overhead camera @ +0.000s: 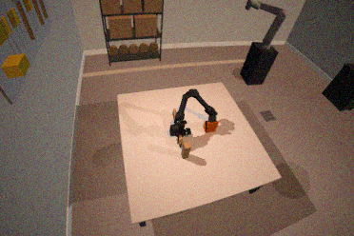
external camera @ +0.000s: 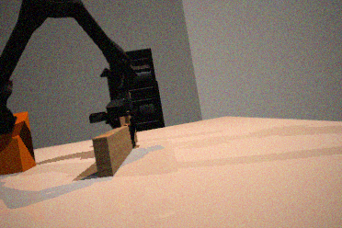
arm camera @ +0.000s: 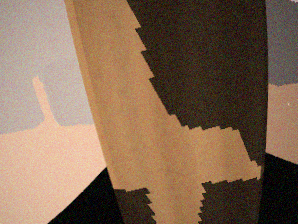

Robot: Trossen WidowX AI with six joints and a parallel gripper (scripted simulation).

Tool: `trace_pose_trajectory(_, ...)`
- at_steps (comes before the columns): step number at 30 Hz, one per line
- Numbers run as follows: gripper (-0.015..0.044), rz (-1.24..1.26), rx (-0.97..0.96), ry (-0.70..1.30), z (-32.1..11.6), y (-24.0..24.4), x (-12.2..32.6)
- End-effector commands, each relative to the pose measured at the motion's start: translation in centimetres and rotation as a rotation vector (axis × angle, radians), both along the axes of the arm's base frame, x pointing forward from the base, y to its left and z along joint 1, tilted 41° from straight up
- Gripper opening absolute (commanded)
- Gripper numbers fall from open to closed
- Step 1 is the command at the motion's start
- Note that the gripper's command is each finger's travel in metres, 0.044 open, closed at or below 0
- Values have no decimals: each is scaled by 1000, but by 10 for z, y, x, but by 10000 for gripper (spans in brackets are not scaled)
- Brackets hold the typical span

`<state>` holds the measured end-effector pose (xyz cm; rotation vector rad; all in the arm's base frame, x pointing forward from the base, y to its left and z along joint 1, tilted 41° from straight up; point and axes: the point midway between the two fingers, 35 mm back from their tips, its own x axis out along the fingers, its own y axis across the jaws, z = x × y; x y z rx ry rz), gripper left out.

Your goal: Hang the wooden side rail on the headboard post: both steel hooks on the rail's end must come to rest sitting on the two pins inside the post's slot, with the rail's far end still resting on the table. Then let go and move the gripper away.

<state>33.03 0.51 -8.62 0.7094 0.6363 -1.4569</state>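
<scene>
The wooden side rail lies on edge; its end away from the post rests on the table in the exterior view. My gripper is low over the rail's other end section, shut on it. In the wrist view the wood fills the middle, partly in dark shadow, with black finger parts on both sides. The short headboard post stands upright just beyond the gripper; the exterior view shows only a strip of it behind the gripper. The steel hooks, slot and pins cannot be made out, nor whether rail and post touch.
The arm's orange base stands on the pale table, on the other side of the arm's arch. A shelf with boxes and another robot arm on a black stand are beyond the table.
</scene>
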Motion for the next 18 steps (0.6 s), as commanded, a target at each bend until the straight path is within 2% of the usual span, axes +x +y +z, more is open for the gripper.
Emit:
trace_pose_trajectory(1, 0, 30, -6, 25, 0, 0, 0)
trace_pose_trajectory(18, 0, 56, -1, 46, 0, 0, 1)
